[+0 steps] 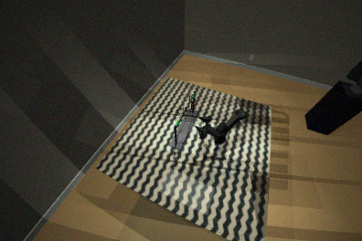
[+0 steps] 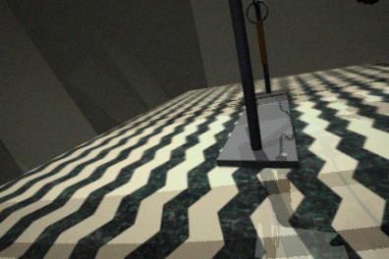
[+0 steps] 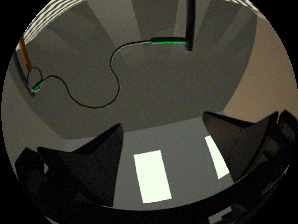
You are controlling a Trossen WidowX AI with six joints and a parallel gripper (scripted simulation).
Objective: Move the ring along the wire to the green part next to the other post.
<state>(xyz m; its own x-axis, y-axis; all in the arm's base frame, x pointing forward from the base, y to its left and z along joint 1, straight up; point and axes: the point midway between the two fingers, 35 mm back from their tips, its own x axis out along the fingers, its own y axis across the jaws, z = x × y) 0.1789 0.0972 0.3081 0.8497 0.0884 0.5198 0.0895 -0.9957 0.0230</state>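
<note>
The wire stand sits on a grey base plate (image 1: 184, 130) on the striped mat. The ring (image 2: 257, 12) hangs by the far post with its orange handle (image 2: 261, 47) pointing down; it also shows in the top view (image 1: 193, 101). In the wrist view the orange handle (image 3: 24, 56) is at the far left by a green wire part (image 3: 39, 87). The thin grey wire (image 3: 100, 90) curves to the other green part (image 3: 168, 42) next to the other post (image 3: 189, 6). My gripper (image 1: 201, 123) is open and empty, to the right of the stand and apart from it; its fingers frame the lower wrist view (image 3: 162, 137).
The near post (image 2: 243, 60) stands tall in the foreground of the exterior view. A dark block (image 1: 335, 103) stands on the floor at the right. Grey walls meet in a corner behind the mat.
</note>
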